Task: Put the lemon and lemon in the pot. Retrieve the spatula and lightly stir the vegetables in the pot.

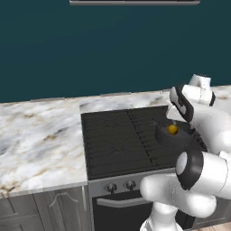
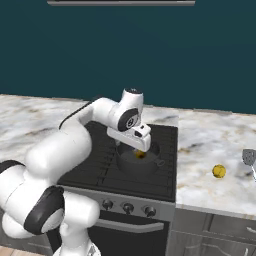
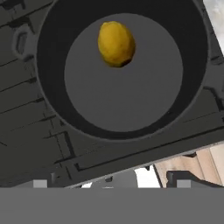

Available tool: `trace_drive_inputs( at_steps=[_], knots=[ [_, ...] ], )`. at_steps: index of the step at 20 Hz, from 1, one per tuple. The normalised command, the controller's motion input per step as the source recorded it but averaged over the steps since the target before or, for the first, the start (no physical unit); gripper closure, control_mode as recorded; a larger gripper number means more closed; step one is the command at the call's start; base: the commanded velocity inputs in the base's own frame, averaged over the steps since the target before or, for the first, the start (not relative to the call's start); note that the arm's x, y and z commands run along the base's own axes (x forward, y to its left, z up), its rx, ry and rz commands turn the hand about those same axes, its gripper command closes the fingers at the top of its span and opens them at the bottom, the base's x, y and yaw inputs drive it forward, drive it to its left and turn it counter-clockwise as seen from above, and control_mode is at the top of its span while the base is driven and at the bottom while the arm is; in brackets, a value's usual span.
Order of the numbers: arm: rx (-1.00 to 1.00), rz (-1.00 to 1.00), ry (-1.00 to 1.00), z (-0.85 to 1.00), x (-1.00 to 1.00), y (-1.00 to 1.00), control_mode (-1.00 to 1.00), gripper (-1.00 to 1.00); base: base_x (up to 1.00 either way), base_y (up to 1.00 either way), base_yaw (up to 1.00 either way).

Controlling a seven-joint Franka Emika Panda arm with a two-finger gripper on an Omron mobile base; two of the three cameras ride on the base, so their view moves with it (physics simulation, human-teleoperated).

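Observation:
One lemon (image 3: 116, 43) lies on the floor of the dark grey pot (image 3: 48, 87), toward one side. The pot (image 2: 127, 164) stands on the right front of the stove, and the lemon (image 2: 140, 155) shows inside it under my hand. From the left I see the same lemon (image 1: 172, 129) in the pot (image 1: 163, 137). My gripper (image 2: 140, 145) hangs just above the pot's mouth, open, with nothing between its fingers (image 3: 40, 183). A second lemon (image 2: 218, 171) rests on the counter right of the stove. The spatula (image 2: 249, 158) lies at the far right edge of that counter.
The black stove (image 1: 117, 135) has knobs along its front. Marble counter (image 1: 40, 135) stretches to its left and also to its right (image 2: 205, 140). A dark teal wall stands behind. My own arm crosses the stove's right side in the left base view.

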Motion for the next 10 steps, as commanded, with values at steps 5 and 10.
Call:
trace_drive_inputs(
  at_steps=[5, 10],
  knots=[
    [-0.02, 0.08, -0.14, 0.31, -0.52, 0.42, -1.0, -1.0, 0.0, 0.0, 0.0],
    [-0.03, 0.05, -0.09, 0.21, -0.36, 0.18, -1.0, -1.0, 0.0, 0.0, 0.0]
  ],
)
